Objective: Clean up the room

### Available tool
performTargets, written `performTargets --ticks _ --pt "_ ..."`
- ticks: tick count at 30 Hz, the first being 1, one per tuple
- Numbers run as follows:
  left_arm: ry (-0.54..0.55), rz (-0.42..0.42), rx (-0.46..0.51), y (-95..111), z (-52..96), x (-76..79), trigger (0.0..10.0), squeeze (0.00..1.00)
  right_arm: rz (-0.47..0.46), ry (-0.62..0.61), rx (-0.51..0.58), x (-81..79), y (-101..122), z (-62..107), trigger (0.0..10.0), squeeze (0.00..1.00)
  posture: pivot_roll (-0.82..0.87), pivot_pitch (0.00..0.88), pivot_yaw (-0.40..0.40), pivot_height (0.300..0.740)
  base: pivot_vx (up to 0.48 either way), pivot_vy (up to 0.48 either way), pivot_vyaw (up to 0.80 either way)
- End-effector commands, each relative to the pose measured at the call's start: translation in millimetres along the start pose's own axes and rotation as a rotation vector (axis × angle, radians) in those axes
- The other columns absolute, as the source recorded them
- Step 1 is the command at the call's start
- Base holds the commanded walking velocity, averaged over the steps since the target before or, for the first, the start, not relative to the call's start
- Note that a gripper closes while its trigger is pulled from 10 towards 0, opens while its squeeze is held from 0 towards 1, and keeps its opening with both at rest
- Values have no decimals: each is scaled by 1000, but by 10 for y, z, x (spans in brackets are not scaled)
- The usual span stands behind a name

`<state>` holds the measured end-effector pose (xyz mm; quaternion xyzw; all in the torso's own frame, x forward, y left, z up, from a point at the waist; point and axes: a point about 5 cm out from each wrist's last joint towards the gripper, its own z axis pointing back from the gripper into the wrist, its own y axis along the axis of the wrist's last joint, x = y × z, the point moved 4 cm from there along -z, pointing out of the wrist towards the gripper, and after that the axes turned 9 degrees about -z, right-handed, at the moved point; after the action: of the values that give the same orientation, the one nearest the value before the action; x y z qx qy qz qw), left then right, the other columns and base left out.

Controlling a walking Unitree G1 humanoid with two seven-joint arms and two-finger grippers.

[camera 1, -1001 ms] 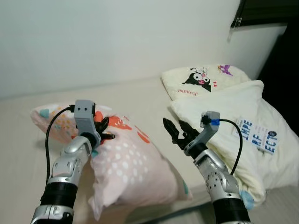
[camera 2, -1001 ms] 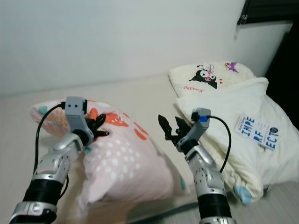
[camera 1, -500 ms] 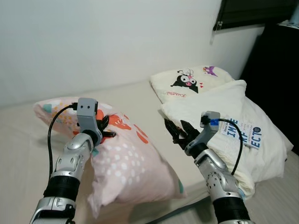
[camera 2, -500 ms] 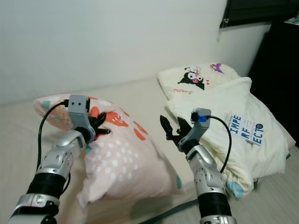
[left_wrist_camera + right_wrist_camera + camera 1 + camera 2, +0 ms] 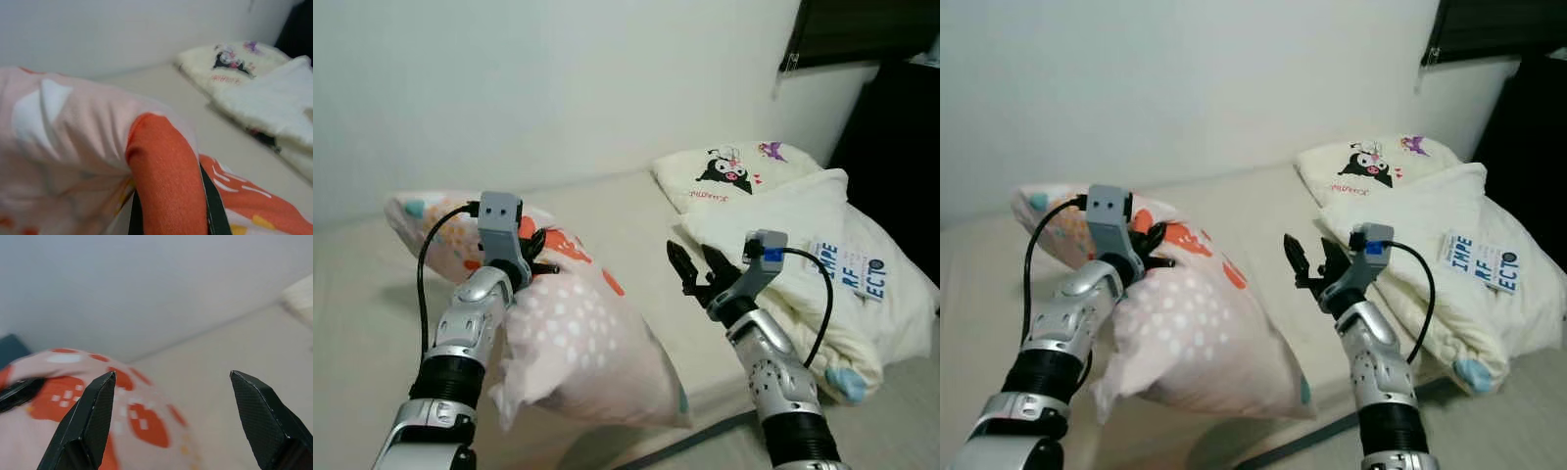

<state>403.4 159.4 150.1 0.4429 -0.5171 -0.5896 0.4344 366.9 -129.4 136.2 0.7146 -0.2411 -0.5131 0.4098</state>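
Far left on the beige bed (image 5: 607, 196), the left claw (image 5: 534, 266) is pinched tight on a fold of the pink fabric pillow with orange and white prints (image 5: 578, 343), holding its upper corner lifted while the bulk sags above the mattress. The right claw (image 5: 696, 269) hovers just past the pillow's edge, fingers spread wide and holding nothing. Judging by this, tidying is early: the pillow is gripped but not placed. Further right, a cream cartoon-print pillow (image 5: 734, 171) and a rumpled white quilt with blue lettering (image 5: 822, 264) crowd the bed's head, limiting space there
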Motion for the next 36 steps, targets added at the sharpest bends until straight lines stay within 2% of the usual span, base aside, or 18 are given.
performTargets --ticks 1,12,15,20,23,29,36 --pt "-3 -31 106 271 -35 9 10000 0 -5 -1 11 7 25 5 10000 0 -153 0 13 740 0 454 0" --pt "-77 -56 149 431 -161 248 10000 0 7 -25 20 32 32 3 10000 0 -158 0 23 740 0 450 0" --pt "-100 -54 161 482 -203 337 10000 0 -1 -27 5 37 6 1 10000 0 -161 0 28 740 0 450 -800" --pt "-111 -48 167 502 -227 381 10000 0 -31 -39 36 51 35 6 10000 0 -166 0 33 740 0 442 -800" --pt "-118 -45 171 509 -236 409 10000 0 -12 -41 36 54 42 4 10000 0 -167 0 33 740 0 435 0" --pt "-132 -33 179 489 -238 475 10000 0 -4 -36 33 41 29 -9 10000 0 -166 0 35 740 0 0 0" --pt "-136 -47 154 416 -237 526 10000 0 -4 -29 38 28 35 -18 10000 0 -161 0 37 740 0 -480 0"
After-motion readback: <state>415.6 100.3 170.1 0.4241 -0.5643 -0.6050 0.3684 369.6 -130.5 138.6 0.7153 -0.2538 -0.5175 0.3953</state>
